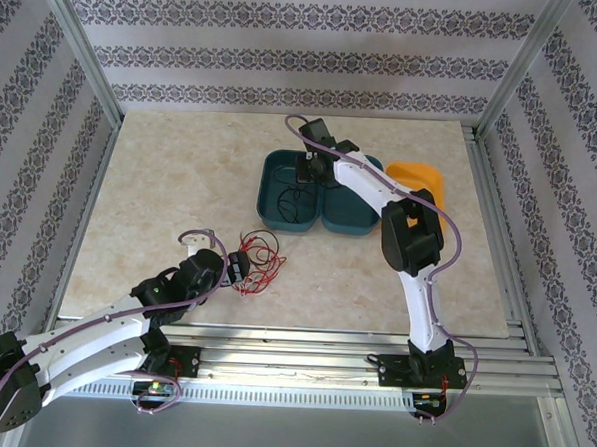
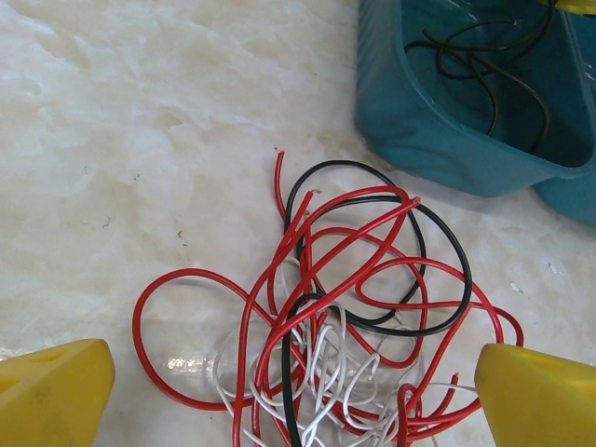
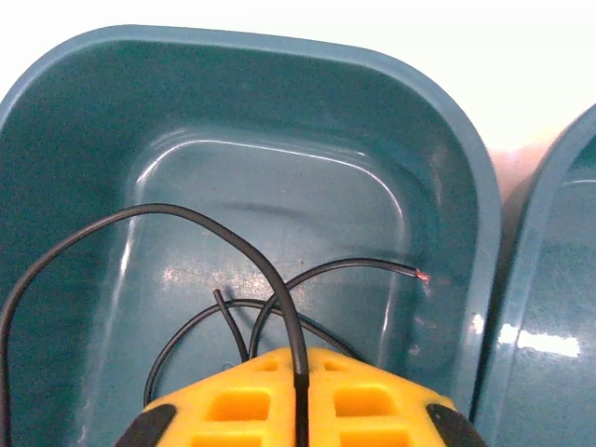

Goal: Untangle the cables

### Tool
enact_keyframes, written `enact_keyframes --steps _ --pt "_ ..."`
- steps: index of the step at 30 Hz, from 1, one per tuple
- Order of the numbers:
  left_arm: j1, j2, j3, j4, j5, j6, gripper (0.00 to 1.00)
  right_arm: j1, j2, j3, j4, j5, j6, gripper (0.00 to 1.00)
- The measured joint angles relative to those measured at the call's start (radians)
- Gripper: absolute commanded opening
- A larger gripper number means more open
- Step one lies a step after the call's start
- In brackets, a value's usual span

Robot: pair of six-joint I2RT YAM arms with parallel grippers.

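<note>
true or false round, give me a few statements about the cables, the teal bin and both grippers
1. The left gripper is open, close to the tangle. True.
2. The tangle holds only red cables. False: red, black and white strands are mixed in it.
3. The right gripper is open and empty. False: it is shut on a black cable.
4. That black cable loops down into a teal bin. True.
5. The tangle lies inside the teal bin. False: it lies on the table, outside the bin.
</note>
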Motion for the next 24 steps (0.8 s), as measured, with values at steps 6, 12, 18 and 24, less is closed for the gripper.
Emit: enact_keyframes --steps 6,12,18,24 --pt "0.0 0.0 0.0 0.0 0.005 0.0 0.99 0.002 0.024 0.029 -0.035 -0.001 -0.018 0.15" --pt "0.0 0.0 0.0 0.0 0.005 -0.003 0.99 0.002 0.041 0.071 -0.069 -0.004 -0.047 0.09" --pt "0.0 0.0 0.0 0.0 0.005 -0.008 0.99 0.005 0.091 0.109 -0.097 0.002 -0.068 0.14" --pt "0.0 0.0 0.0 0.0 0.006 -0.008 0.99 0.02 0.108 0.114 -0.126 0.011 -0.097 0.22"
